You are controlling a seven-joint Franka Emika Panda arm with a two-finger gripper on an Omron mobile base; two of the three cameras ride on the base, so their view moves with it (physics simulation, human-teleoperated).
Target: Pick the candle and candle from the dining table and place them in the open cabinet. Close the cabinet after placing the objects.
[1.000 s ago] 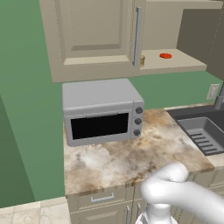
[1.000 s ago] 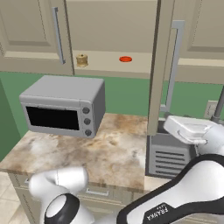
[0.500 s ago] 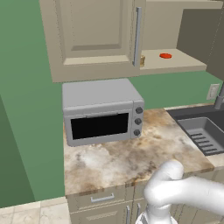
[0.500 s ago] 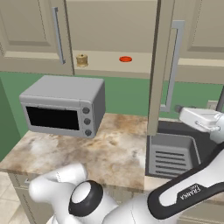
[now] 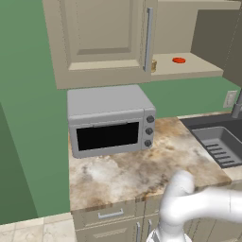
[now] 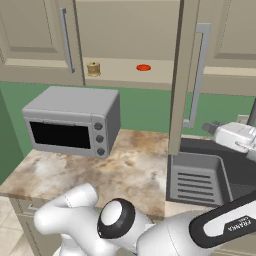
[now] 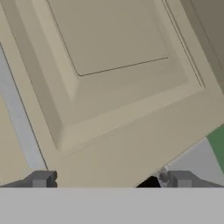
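One golden-brown candle [image 5: 153, 65] stands on the cabinet shelf [image 5: 189, 70] in the left base view, just right of the closed left door's silver handle [image 5: 148, 39] and partly hidden by it. Further right on the same shelf lies a flat red disc [image 5: 178, 60], well apart from the candle. Below, a grey microwave [image 5: 109, 121] sits on a marbled counter [image 5: 137, 170], with a dark sink [image 5: 219, 142] at the right.

In the right base view the candle [image 6: 93, 68] stands upright near the left end of the shelf, the red disc [image 6: 143, 67] to its right. The cabinet's right door [image 6: 186, 75] is swung open, edge-on, its bar handle [image 6: 198, 75] facing right. The robot's hand [image 6: 232, 134] reaches in at the right edge, just right of that door and above the sink [image 6: 200, 176].

In the hand view the gripper [image 7: 110, 179] is spread wide with nothing between its tips, facing a beige panelled door [image 7: 113, 74] close up.
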